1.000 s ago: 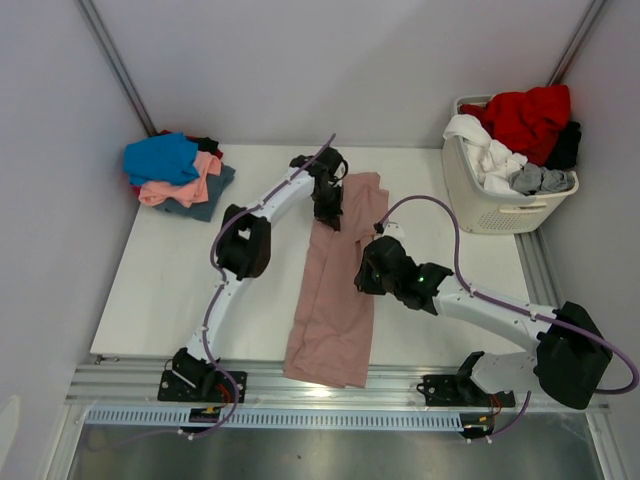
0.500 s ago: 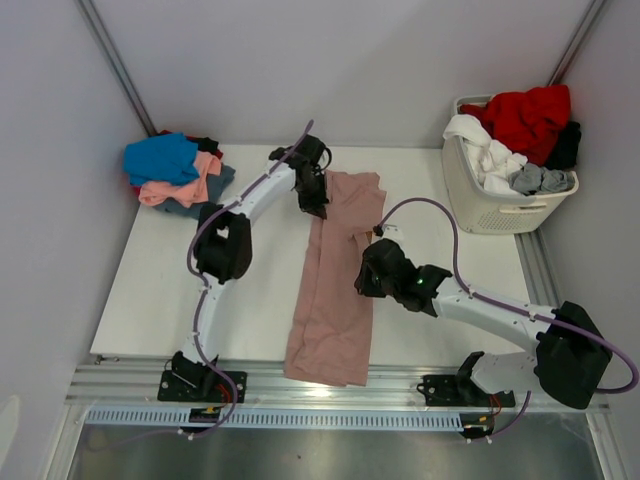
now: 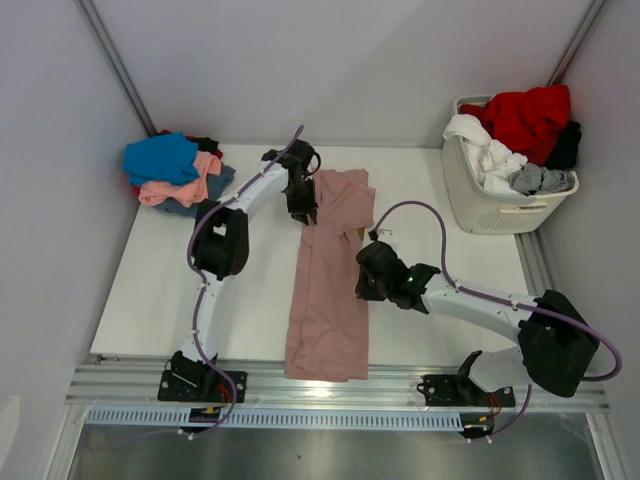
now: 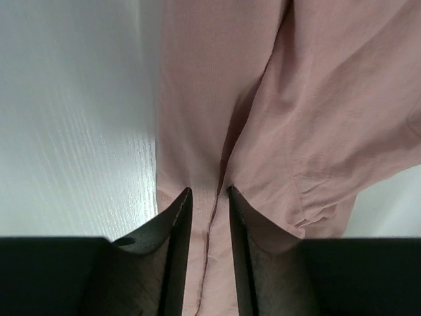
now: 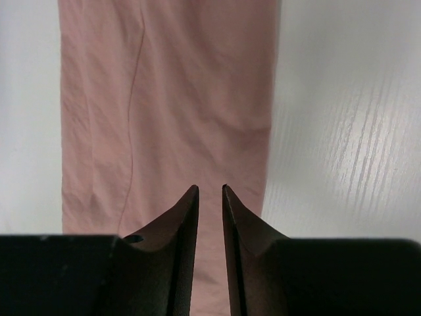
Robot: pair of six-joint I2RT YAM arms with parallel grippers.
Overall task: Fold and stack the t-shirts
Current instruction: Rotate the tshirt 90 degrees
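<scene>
Blue over salmon over slate, far left: noted as a loose pile of t-shirts (image 3: 172,172), heaped on the far left corner of the white table (image 3: 150,300), well apart from both arms. Next rightward, left gripper (image 3: 303,212): held at the far left corner of the dusty-pink t-shirt (image 3: 328,300), opening just above its edge; seen from the left wrist with cloth lying beneath the parted fingers (image 4: 179,217) and creases converging on them. Centre: found that pink shirt laid lengthwise as a long narrow strip, from the far part of the table to its near edge. Just right of the strip's middle, right gripper (image 3: 366,283): hovering over the shirt's right margin, jaws drawn almost together over flat pink cloth in the right wrist view, bare table just right of the cloth. Far right: recorded a white slatted laundry basket (image 3: 495,212) at the table's far right corner, filled with a red garment (image 3: 528,115), a white garment (image 3: 485,150) and a grey garment (image 3: 540,180)
</scene>
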